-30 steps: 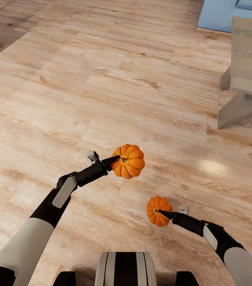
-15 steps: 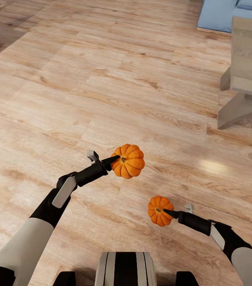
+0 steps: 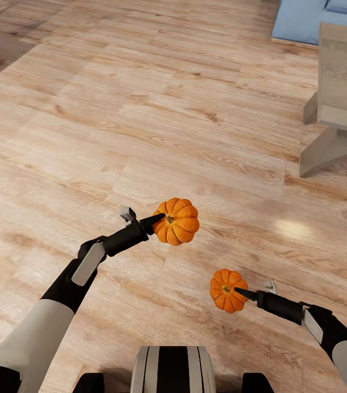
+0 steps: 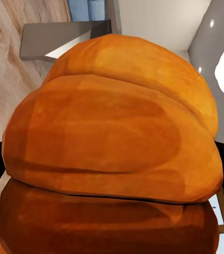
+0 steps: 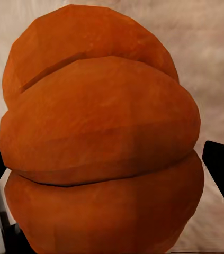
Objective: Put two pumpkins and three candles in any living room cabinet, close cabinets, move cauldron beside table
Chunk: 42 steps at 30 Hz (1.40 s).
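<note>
Both pumpkins are picked up, and none of the rest shows as done. The left gripper [image 3: 159, 219] pinches the bigger pumpkin [image 3: 176, 221] by its top and underside, held clear above the floor [image 3: 140, 109]; the right gripper [image 3: 241, 293] pinches the smaller pumpkin [image 3: 227, 290] the same way, lower and nearer the robot. A grey table [image 3: 340, 82] and a blue sofa [image 3: 304, 19] stand ahead to the right. Stowing the pumpkins and three candles, shutting the cabinets and moving the cauldron all seem left to do.

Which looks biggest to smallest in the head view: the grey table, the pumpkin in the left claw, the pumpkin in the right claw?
1. Grey table, though cut off by the picture's edge.
2. Left claw's pumpkin.
3. Right claw's pumpkin, though nearness to the camera may differ.
</note>
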### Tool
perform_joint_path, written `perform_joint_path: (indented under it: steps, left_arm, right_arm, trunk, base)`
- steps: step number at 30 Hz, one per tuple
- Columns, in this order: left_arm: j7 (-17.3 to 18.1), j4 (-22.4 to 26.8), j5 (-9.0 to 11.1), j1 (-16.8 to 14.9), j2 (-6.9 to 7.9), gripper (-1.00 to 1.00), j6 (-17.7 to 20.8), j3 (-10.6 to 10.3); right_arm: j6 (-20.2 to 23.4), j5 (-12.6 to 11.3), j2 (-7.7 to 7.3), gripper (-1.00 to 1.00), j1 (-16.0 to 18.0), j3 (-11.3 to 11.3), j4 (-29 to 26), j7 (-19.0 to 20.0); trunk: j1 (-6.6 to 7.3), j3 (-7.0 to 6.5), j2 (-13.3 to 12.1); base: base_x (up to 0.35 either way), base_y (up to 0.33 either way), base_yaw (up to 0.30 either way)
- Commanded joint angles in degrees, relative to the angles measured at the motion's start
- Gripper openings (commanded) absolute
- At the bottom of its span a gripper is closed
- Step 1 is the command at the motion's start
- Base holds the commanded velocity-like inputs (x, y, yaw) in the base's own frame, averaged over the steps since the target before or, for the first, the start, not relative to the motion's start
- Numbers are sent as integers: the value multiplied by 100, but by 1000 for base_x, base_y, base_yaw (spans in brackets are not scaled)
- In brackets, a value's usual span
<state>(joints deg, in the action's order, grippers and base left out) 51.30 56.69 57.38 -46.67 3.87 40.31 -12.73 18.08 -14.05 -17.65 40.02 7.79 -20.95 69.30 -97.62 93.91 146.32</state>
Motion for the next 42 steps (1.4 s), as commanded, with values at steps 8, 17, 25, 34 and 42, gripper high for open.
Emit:
perform_joint_path:
  steps: [8, 17, 25, 34, 42]
  left_arm:
    - [28, 60, -19, 0, 138, -100, -6, 89]
    - [10, 63, -52, 0, 142, -100, -6, 105]
    - [3, 64, -52, -7, 119, -100, 46, 96]
    - [-5, 367, -58, -9, 89, -100, 71, 70]
    - [-47, 386, -61, -64, 96, -100, 89, 64]
  right_arm:
    - [691, 0, -79, -100, 5, 1207, -520, 117]
    - [784, -449, -83, -100, 5, 1178, -805, 103]
    - [785, -466, -70, -100, 5, 1190, -841, 113]
    - [782, -459, -58, -100, 5, 1180, -878, 110]
    - [784, -434, -50, -100, 5, 1173, -971, 69]
  trunk:
    - [0, 0, 0]
    - [0, 0, 0]
    - [13, -111, -7]
    - [36, -310, -19]
    - [57, -487, -29]
  base:
    - [0, 0, 0]
    - [0, 0, 0]
    - [0, 0, 0]
    - [0, 0, 0]
    - [0, 0, 194]
